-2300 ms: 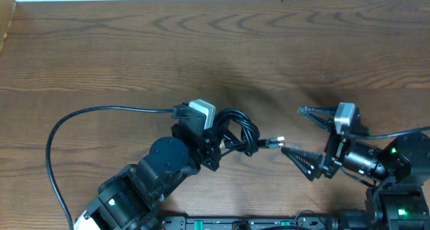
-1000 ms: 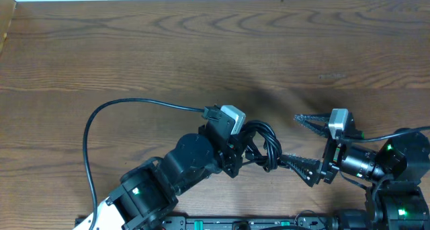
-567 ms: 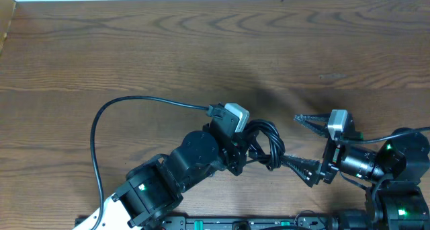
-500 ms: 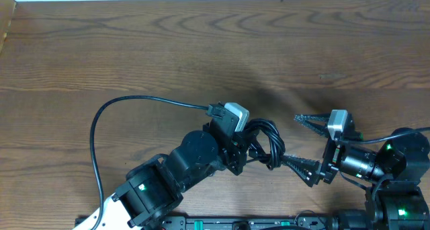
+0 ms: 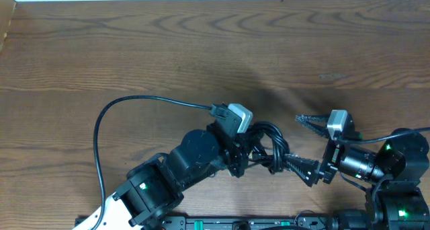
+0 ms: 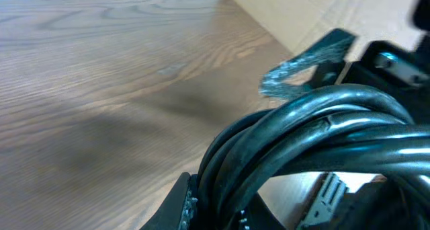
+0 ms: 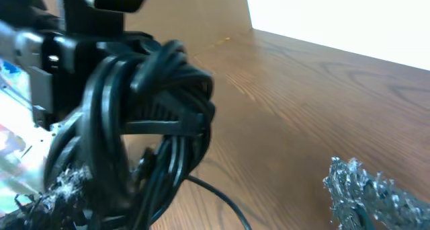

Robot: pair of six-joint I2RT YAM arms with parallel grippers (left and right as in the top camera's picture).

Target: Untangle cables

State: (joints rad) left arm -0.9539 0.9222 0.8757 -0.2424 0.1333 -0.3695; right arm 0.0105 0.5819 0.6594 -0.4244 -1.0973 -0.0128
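Wood worktop | left claw pinching bundled cables, near edge, centre | right claw spread wide, just right of bundle

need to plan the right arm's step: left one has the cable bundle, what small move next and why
Probably ease the right gripper slightly toward the cables and close on one outer loop. The left gripper is shut on the bundle; the right jaws stand wide open, the lower finger at the bundle's edge, the upper one clear of it.
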